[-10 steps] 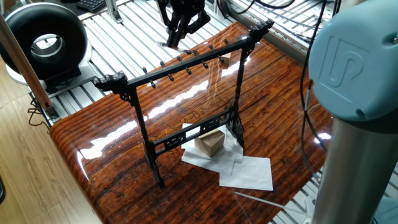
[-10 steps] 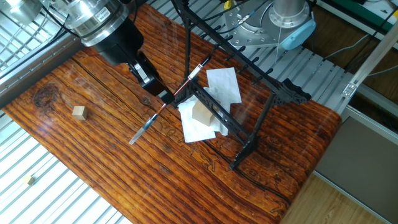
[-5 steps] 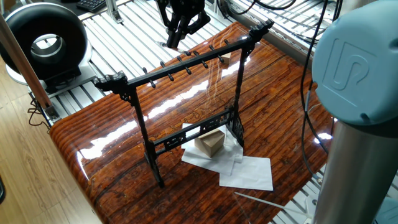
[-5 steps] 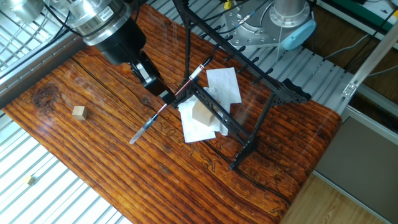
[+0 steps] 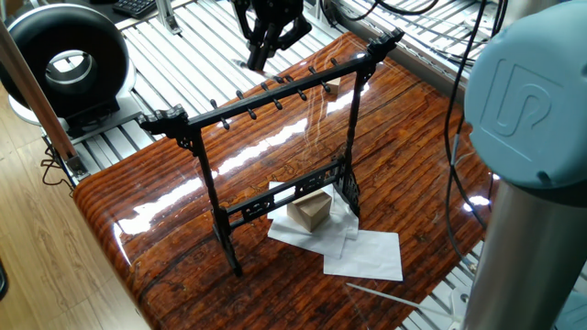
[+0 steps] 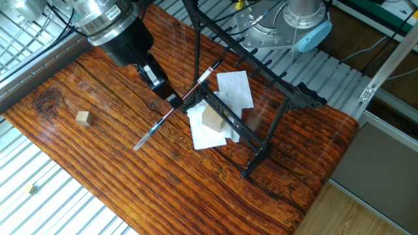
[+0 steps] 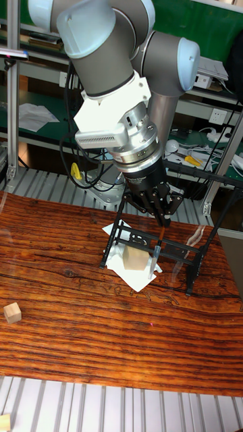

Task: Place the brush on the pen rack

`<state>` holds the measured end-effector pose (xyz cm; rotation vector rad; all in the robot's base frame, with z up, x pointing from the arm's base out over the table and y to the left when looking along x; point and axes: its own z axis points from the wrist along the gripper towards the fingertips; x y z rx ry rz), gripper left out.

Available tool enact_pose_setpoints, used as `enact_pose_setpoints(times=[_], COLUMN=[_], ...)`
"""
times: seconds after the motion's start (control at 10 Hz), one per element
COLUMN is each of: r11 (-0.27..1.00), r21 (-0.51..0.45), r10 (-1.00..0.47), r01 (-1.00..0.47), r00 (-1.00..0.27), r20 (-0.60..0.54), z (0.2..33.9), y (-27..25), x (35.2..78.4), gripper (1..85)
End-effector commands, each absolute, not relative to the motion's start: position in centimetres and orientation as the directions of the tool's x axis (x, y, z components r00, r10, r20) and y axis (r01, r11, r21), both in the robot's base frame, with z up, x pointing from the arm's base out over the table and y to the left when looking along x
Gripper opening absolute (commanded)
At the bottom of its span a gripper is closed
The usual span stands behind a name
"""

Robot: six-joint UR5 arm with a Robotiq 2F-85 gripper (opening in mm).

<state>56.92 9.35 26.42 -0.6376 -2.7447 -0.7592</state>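
My gripper [image 6: 174,101] is shut on the brush [image 6: 191,93], a thin stick with a reddish-brown middle, a white and dark upper end and a pale lower end. The brush is held on a slant above the table, its upper end pointing at the pen rack [image 6: 297,94]. Whether it touches the rack I cannot tell. In the tall fixed view the gripper [image 7: 164,220] hangs just in front of the black pen rack [image 7: 173,251], and the brush [image 7: 160,237] pokes down from the fingers. From the other side the gripper [image 5: 260,53] is behind the pen rack [image 5: 275,93].
A wooden block [image 6: 210,121] on white paper [image 6: 235,88] sits under the rack. A small wooden cube [image 6: 82,117] lies on the table to the left. The arm's base [image 6: 304,23] stands beyond the rack. A black round device [image 5: 64,55] is off the table.
Very little. The arm has drifted slightly, and the brush's pale lower end has shifted a touch to the left in the other fixed view. The grip is unchanged.
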Motion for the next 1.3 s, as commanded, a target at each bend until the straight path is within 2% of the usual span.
enact_pose_setpoints(times=[0.0,0.5,0.7,0.8,1.0,1.2], r11=[0.772,0.821,0.829,0.845,0.833,0.842], r21=[0.445,0.415,0.432,0.407,0.422,0.439], r10=[0.343,0.312,0.286,0.283,0.294,0.275], r01=[0.453,0.393,0.355,0.346,0.358,0.313], r00=[-0.887,-0.916,-0.933,-0.936,-0.932,-0.95], r20=[0.308,0.251,0.218,0.208,0.21,0.15], z=[26.6,25.7,25.7,25.6,26.0,26.0], y=[9.4,8.1,8.2,7.9,8.8,8.7], x=[57.1,57.4,57.9,57.9,58.1,59.3], gripper=[1.0,1.3,12.3,12.7,10.0,18.7])
